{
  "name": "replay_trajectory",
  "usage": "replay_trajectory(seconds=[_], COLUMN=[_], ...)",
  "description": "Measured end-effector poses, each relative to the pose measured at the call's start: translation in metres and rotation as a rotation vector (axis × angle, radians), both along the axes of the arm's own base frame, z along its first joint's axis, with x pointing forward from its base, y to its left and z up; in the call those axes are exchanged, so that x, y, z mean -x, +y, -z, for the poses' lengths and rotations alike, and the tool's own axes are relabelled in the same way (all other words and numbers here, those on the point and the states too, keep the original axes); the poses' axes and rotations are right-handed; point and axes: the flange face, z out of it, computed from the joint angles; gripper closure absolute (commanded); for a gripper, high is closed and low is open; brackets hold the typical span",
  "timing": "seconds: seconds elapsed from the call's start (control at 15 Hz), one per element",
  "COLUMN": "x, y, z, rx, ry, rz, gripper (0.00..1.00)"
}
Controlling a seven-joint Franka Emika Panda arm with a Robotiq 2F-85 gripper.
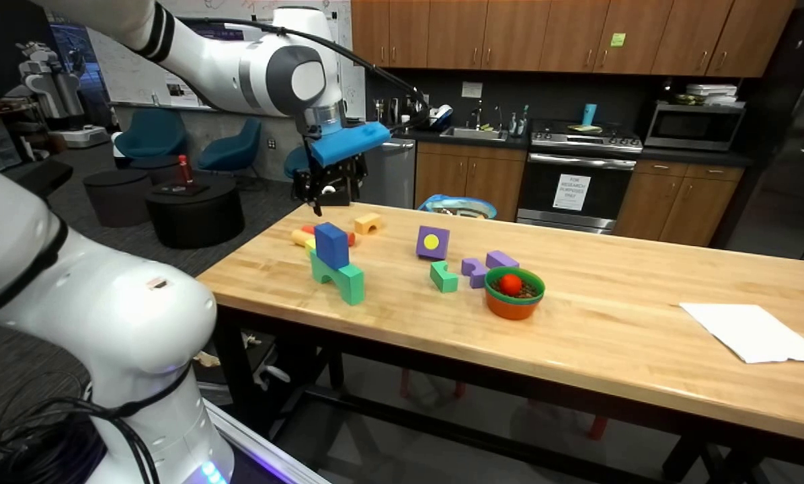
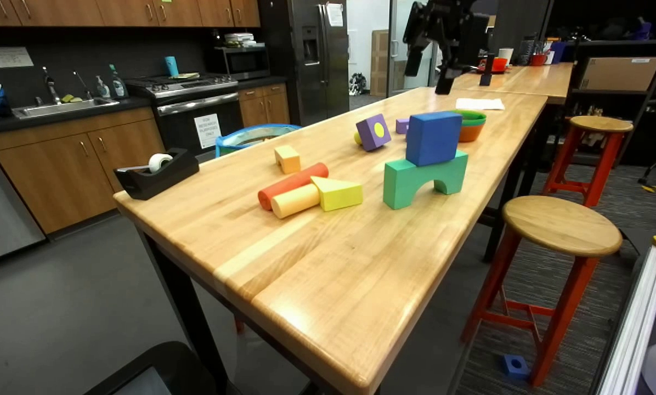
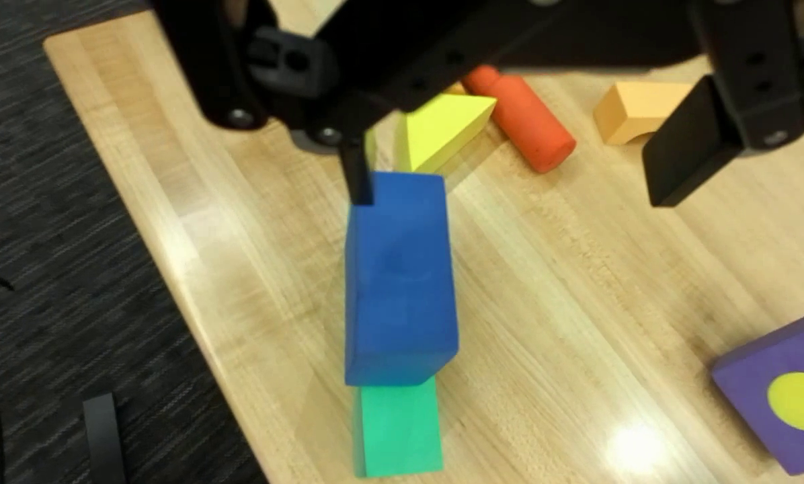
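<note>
My gripper (image 3: 517, 191) stands open with nothing between its fingers, which are spread wide in the wrist view. It hangs above the table's end, over a blue block (image 3: 402, 269), and looks apart from it in both exterior views. That block stands on a green arch (image 2: 424, 178). One fingertip overlaps the blue block's corner in the wrist view. Beyond it lie a yellow wedge (image 3: 442, 128), a red cylinder (image 3: 533, 124) and an orange arch piece (image 3: 637, 107). A light-orange cylinder (image 2: 295, 201) touches the wedge and rests beside the red one.
On the wooden table (image 1: 617, 349) are a purple block with a yellow dot (image 1: 432, 242), a small green piece (image 1: 444, 277), purple pieces (image 1: 501, 259), stacked bowls (image 1: 513, 309) holding a red ball (image 1: 510, 284), and white paper (image 1: 751, 331). A tape dispenser (image 2: 155, 174) sits at a corner.
</note>
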Motion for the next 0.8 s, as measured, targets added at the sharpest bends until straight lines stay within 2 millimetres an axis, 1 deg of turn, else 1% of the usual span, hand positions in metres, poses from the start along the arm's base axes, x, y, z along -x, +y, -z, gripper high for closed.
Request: replay_trajectory(seconds=[0.2,0.33,0.53,0.8], x=[-0.003,-0.006,-0.012,-0.022], y=[-0.004,-0.01,-0.024,-0.04], z=[-0.015,-0.02,-0.023,-0.018], rx=[-0.019,-0.028,-0.022,-0.011], ry=[-0.082,-0.133,-0.195,-0.226], rz=[0.121,0.223,0.37,0.518], gripper=[0.0,0.0,0.0,0.0])
